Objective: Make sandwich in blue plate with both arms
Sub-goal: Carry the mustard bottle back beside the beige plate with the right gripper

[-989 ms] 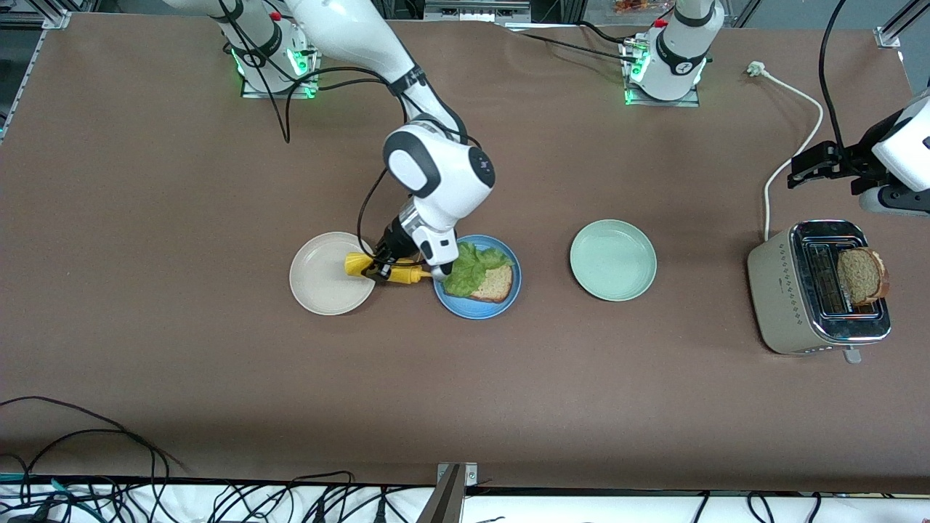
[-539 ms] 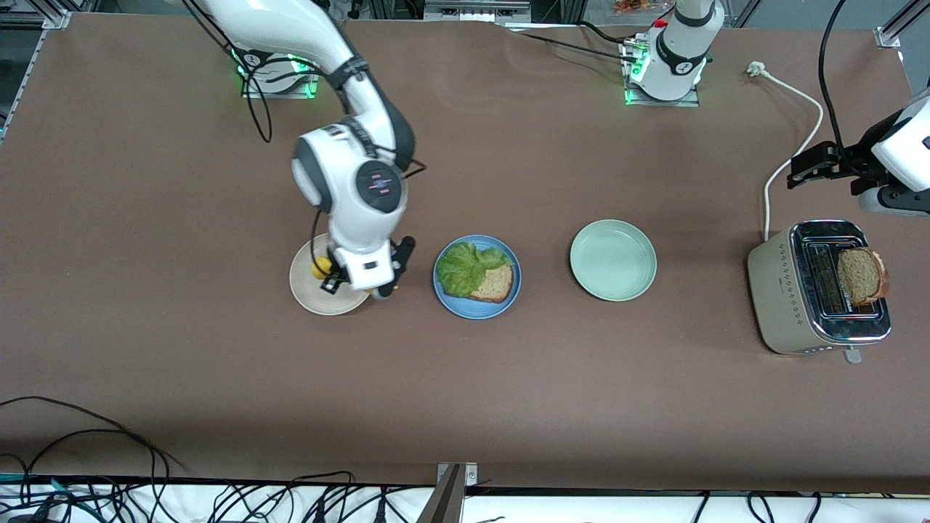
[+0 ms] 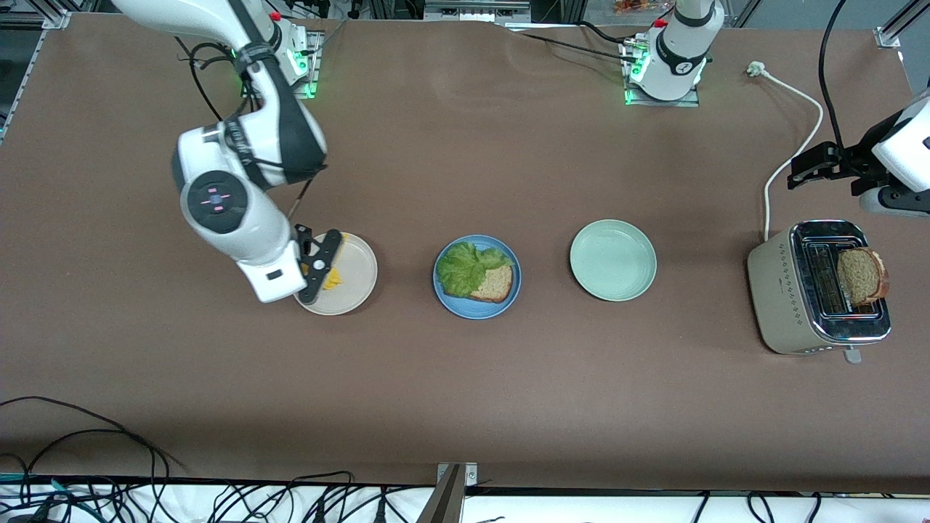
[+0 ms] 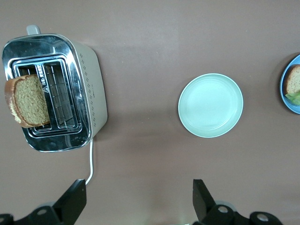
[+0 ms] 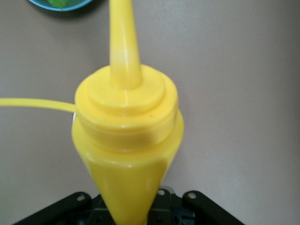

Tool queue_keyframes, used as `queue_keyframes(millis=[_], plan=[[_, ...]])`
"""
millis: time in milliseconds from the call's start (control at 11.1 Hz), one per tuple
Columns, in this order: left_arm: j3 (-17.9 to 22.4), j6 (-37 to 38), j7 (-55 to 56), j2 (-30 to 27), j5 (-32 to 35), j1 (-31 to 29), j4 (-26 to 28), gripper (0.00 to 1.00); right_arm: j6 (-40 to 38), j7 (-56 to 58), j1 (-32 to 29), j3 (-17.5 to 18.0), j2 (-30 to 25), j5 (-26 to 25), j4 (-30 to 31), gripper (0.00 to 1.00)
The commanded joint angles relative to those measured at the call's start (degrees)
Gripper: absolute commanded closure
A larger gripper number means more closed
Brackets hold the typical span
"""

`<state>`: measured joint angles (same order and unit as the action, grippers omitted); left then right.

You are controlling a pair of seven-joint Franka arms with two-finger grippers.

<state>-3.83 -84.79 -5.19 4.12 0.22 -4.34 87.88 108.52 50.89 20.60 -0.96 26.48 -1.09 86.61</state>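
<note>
The right gripper hangs over the cream-white plate toward the right arm's end of the worktop, its jaws pinching a yellow squeeze bottle. In the right wrist view the bottle fills most of the picture, its long nozzle pointing away from the gripper toward a sliver of the blue plate. From the front only a little of the yellow bottle shows past the black fingers.

The blue plate sits in the middle of the worktop, between the cream-white plate and the pale mint-green plate, apart from both. On it lies one slice of brown bread with a ruffled lettuce leaf covering the part of it toward the right arm's end. There is no top slice on it yet.

The left gripper waits in the air toward the left arm's end of the worktop, its jaws spread wide with nothing between them. The toaster stands at that end, nearer to the front camera than the mint-green plate's farther rim, and a second slice of bread stands up out of one of its slots. A white cord runs from the toaster across the worktop to a loose plug.
</note>
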Motion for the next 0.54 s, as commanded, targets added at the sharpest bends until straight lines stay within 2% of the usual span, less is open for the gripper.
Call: queue_keyframes(millis=[0, 180, 449], plan=[[0.0, -0.5, 0.4, -0.3, 0.0, -0.1, 0.2, 0.0, -0.6, 13.6, -11.2, 5.8, -2.7, 10.1, 2.4, 1.0], [0.0, -1.3, 0.4, -0.3, 0.0, -0.1, 0.2, 0.0, -3.8, 22.4, -16.2, 6.1, -2.9, 15.6, 2.4, 1.0], [0.0, -1.5, 0.4, -0.3, 0.0, -0.1, 0.2, 0.0, -8.7, 37.1, -23.9, 6.3, -2.6, 20.1, 2.2, 1.0]])
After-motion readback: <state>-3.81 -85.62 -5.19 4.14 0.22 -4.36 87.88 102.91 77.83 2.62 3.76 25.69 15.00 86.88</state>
